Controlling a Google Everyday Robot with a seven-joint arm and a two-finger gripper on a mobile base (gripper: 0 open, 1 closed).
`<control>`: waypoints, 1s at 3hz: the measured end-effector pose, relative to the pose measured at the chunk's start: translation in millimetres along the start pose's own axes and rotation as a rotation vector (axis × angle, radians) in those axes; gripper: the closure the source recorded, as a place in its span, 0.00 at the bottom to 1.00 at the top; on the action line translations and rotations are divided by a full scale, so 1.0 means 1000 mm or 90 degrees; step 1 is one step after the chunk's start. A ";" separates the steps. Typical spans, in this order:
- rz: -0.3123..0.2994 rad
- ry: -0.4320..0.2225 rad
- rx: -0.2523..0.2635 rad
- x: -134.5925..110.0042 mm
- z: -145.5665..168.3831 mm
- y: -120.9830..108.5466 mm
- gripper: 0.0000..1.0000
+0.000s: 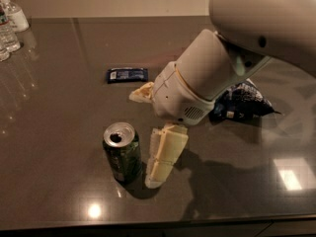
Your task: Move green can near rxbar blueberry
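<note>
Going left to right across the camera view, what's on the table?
Water bottles, green can, gripper open just right of the can, dark chip bag. The blue bar behind the can overlaps it sideways, so it's skipped.
</note>
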State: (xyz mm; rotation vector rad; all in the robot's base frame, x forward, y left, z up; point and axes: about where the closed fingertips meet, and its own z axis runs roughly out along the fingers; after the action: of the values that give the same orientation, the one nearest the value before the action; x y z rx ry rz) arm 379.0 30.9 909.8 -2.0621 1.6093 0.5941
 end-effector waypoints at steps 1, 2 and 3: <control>-0.008 -0.015 -0.010 -0.008 0.010 0.003 0.00; -0.010 -0.024 -0.019 -0.013 0.019 0.004 0.00; -0.009 -0.035 -0.026 -0.016 0.024 0.002 0.17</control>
State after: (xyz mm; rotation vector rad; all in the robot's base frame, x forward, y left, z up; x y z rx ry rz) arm 371.7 56.6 899.9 -2.0657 1.5634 0.6780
